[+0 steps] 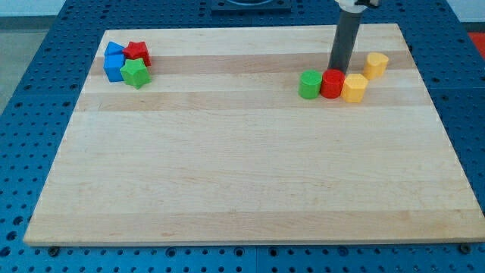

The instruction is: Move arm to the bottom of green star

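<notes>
Tip (338, 70) behind red cylinder (332, 83), green star (136, 73) far left

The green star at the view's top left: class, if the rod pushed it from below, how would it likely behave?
The green star sits low and flat, so it would probably slide, not tip or roll. It touches the blue block and red block, so they would likely shift too. My tip is far right, by the red cylinder.

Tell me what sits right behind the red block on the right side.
My tip stands just behind the red block, toward the view's top. The block covers the tip's very end, so contact cannot be seen.
</notes>
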Action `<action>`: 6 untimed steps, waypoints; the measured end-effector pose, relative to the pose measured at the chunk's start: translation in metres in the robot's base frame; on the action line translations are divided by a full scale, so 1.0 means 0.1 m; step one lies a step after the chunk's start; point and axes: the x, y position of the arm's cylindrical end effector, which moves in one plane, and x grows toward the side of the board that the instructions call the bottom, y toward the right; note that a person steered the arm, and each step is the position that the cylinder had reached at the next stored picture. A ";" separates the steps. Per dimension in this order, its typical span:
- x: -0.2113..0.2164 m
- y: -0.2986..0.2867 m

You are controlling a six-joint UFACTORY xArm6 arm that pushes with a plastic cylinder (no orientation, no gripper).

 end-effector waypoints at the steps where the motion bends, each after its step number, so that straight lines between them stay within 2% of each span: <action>1: -0.43 0.00; 2: -0.93 0.20; 3: -0.56 1.00; 4: -0.38 1.42; 6: -0.14 1.53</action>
